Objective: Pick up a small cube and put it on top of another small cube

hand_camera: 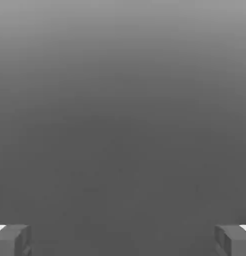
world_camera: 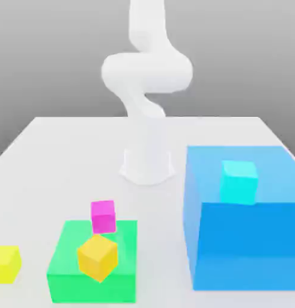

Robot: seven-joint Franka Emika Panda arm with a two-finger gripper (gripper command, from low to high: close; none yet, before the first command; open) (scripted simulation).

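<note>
Blocks carry cubes: green block (world_camera: 65, 283) two, blue block (world_camera: 246, 240) one.

Exterior view faces the arm (world_camera: 146, 90) across the table (world_camera: 65, 150), slightly raised

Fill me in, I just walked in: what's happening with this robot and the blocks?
Nothing is being handled yet. The white arm is raised over the table, and its end effector is open and empty. The lemon-yellow cube sits alone on the table at the exterior view's left. An orange-yellow cube and a magenta cube rest on a green block.
</note>
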